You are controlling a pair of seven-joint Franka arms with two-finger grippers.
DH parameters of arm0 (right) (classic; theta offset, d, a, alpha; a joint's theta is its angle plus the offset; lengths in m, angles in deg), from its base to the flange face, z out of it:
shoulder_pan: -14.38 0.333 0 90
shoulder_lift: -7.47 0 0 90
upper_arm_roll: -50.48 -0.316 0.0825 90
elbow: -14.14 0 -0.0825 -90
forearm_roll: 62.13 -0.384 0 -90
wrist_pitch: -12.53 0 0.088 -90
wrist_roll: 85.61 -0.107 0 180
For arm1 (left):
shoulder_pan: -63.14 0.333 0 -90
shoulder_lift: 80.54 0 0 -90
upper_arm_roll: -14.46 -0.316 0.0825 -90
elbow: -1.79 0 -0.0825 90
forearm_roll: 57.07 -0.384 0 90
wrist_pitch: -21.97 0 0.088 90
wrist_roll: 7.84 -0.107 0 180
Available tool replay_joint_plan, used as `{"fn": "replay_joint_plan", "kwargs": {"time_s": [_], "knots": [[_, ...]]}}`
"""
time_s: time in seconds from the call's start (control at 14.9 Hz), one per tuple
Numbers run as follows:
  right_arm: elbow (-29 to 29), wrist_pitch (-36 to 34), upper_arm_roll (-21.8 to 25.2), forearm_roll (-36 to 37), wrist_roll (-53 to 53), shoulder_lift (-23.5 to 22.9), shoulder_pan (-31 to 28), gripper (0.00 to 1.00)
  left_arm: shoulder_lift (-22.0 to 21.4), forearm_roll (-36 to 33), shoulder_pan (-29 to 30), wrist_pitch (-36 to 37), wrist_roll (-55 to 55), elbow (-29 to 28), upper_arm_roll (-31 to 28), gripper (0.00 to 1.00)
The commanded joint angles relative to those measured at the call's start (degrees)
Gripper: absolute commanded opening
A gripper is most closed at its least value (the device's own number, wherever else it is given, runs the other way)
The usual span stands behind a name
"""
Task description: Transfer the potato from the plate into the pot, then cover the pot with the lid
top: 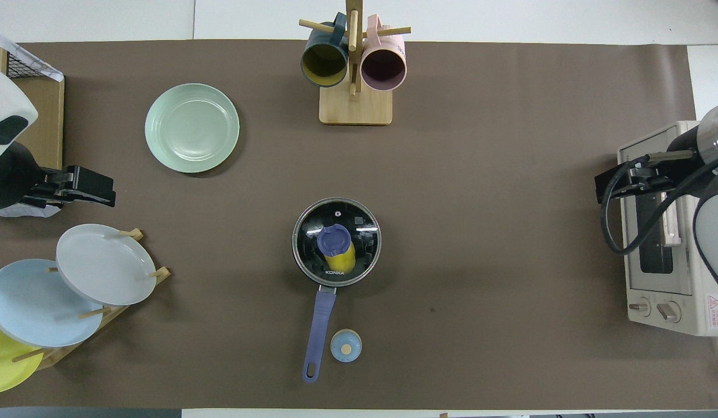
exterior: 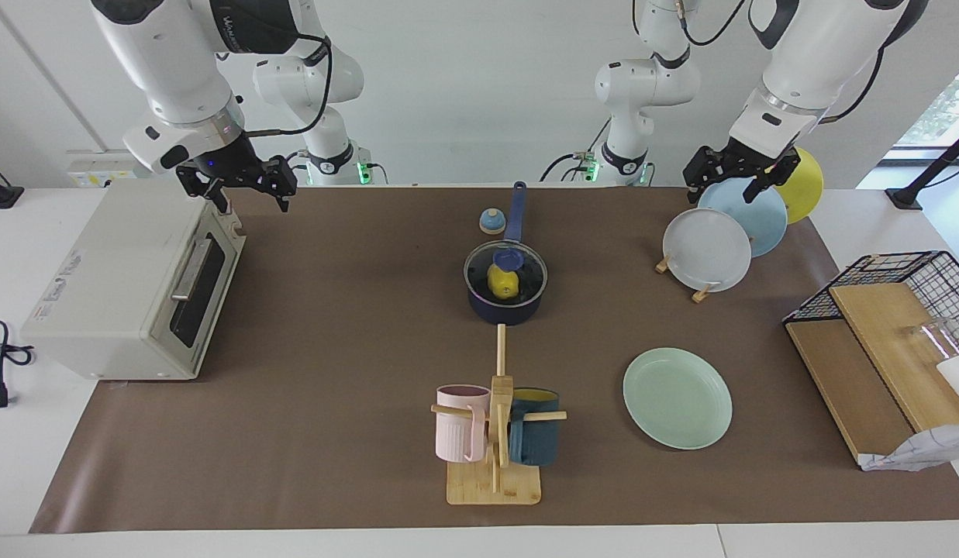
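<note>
The navy pot (exterior: 504,310) stands in the middle of the table, its long handle (exterior: 516,209) pointing toward the robots. The glass lid (exterior: 527,267) with its blue knob lies on the pot. The yellow potato (exterior: 502,284) shows through the glass, inside the pot. From overhead the lid (top: 359,223) covers the pot (top: 319,331) and the potato (top: 348,261). The mint-green plate (exterior: 677,397) (top: 191,128) lies bare, farther from the robots, toward the left arm's end. My left gripper (exterior: 727,186) (top: 106,194) is open, raised over the plate rack. My right gripper (exterior: 250,198) (top: 599,186) is open, raised over the toaster oven.
A toaster oven (exterior: 130,287) stands at the right arm's end. A rack of upright plates (exterior: 719,240) and a wire basket with boards (exterior: 890,341) are at the left arm's end. A mug tree (exterior: 496,434) stands farther out than the pot. A small bell (exterior: 491,222) sits beside the handle.
</note>
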Motion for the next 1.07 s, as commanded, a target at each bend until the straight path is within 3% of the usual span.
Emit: {"fn": "replay_joint_plan", "kwargs": {"time_s": [0.0, 0.2, 0.74, 1.0], "knots": [[1.12, 0.91, -0.11, 0.20, 1.52, 1.28, -1.33, 1.00, -1.02, -0.18, 1.00, 0.50, 0.09, -0.72, 0.69, 1.00], [1.20, 1.96, -0.82, -0.06, 1.60, 1.19, -3.87, 1.00, -1.02, -0.18, 1.00, 0.59, 0.09, -0.72, 0.69, 1.00], [0.68, 0.91, -0.38, -0.15, 3.53, 1.36, -4.14, 1.00, -1.02, -0.18, 1.00, 0.59, 0.09, -0.63, 0.69, 1.00], [3.84, 3.19, -0.81, -0.06, 4.59, 2.51, -4.05, 1.00, -1.02, -0.18, 1.00, 0.59, 0.09, -0.63, 0.69, 1.00]]}}
